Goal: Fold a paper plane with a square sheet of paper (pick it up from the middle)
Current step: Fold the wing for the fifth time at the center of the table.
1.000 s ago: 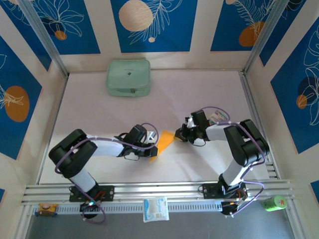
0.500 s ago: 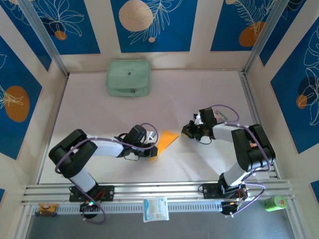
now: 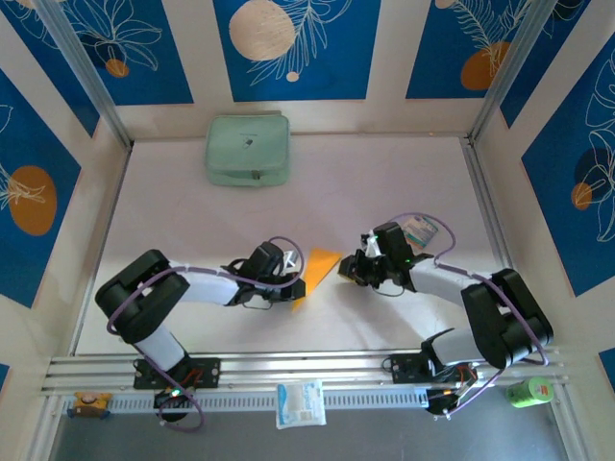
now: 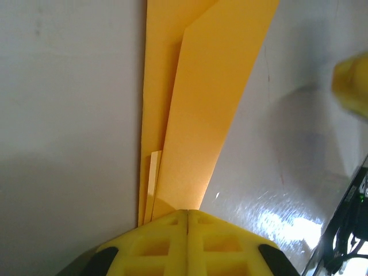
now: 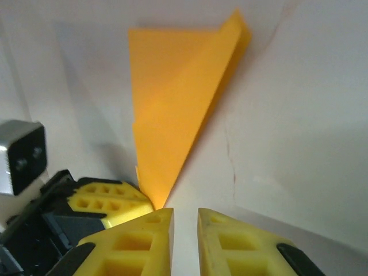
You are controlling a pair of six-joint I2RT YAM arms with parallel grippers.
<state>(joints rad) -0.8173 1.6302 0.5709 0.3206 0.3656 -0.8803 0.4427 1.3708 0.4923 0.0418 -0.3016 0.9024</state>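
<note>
The orange-yellow sheet of paper (image 3: 317,270) lies mid-table, folded into a narrow pointed paper plane with its wide end away from the arms. My left gripper (image 3: 296,286) is shut on its narrow near end. In the left wrist view the yellow jaws (image 4: 188,214) meet with the layered paper (image 4: 201,103) running out from under them. My right gripper (image 3: 348,272) sits just right of the paper. In the right wrist view it (image 5: 185,221) is slightly open with bare table in the gap, beside the paper's tip (image 5: 172,103) and the left fingers (image 5: 109,198).
A pale green zipped pouch (image 3: 248,150) lies at the back left. A small striped card (image 3: 418,229) rests behind the right arm. A white-and-blue packet (image 3: 301,402) sits on the front rail, and a green object (image 3: 528,391) sits at the front right. Walls enclose three sides.
My right gripper drew back from the paper's wide end and rose, and its jaws parted a little. The left gripper and paper have stayed put.
</note>
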